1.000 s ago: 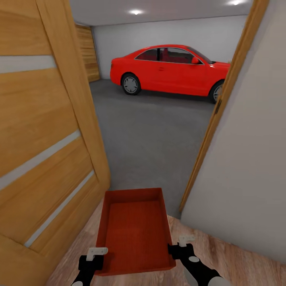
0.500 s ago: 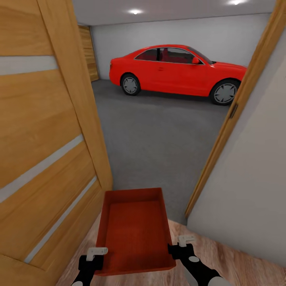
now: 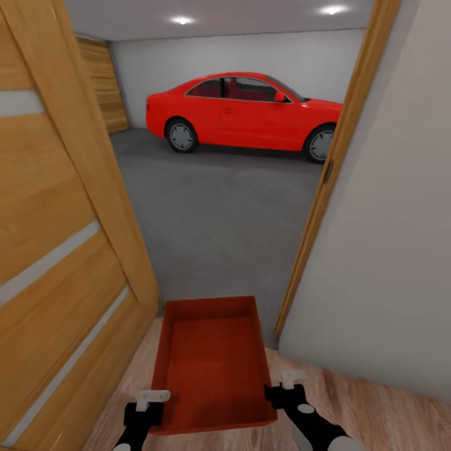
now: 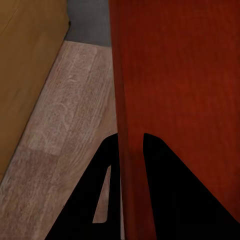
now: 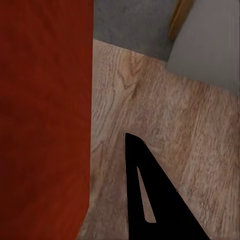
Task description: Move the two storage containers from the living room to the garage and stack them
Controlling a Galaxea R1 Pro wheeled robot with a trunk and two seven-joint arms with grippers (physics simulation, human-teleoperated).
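Nearest you: left tool (image 3: 148, 410) and right tool (image 3: 282, 393), each clamped on a side wall of the orange-red rectangular plastic storage container (image 3: 212, 366), carried level between them.

Beneath the tools: light wood-plank floor (image 3: 369, 410).

Left of the left tool: open wooden door with pale stripes (image 3: 56, 250).

Ahead: rough dark-grey concrete garage floor (image 3: 219, 213), then a red coupe car (image 3: 241, 113).

Status: one container at the threshold, not yet set down; stacking the second remains.
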